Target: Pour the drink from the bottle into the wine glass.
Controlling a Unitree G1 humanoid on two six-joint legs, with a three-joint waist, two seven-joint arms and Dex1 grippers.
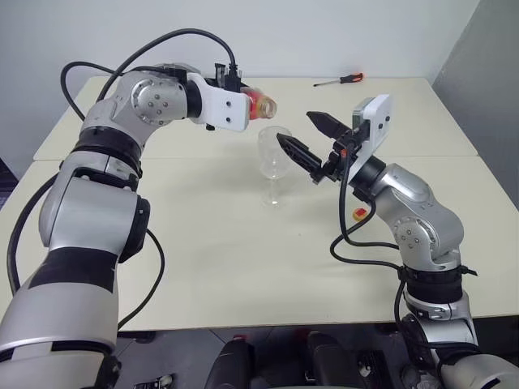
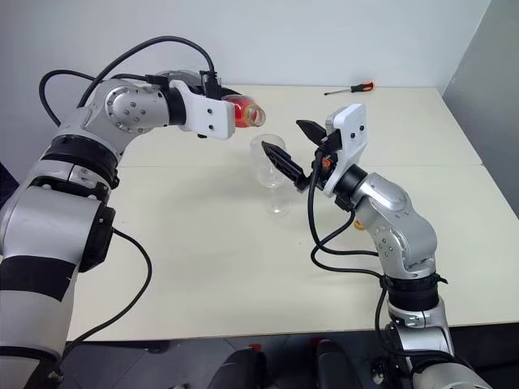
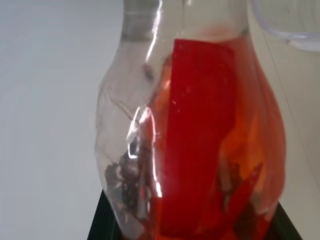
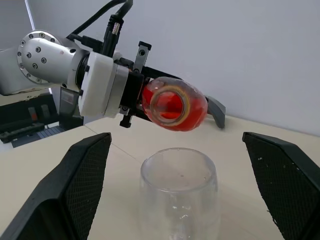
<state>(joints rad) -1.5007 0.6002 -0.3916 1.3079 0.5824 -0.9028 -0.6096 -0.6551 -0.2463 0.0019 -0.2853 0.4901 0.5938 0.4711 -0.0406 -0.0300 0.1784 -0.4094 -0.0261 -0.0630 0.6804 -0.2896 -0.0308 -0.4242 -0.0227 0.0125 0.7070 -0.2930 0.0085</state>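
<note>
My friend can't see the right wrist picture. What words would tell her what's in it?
The left pincer holds a tipped bottle of red drink, its open mouth facing the camera above an empty wine glass. The right pincer's two black fingers stand wide apart on either side of the glass, not touching it.

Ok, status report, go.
Left tool shut on bottle, tipped over wine glass. Right tool open beside glass. Glass empty, drink not flowing. Nothing in the way.

Left pincer [image 4: 150, 102] clamped; right pincer [image 1: 312, 138] spread.
</note>
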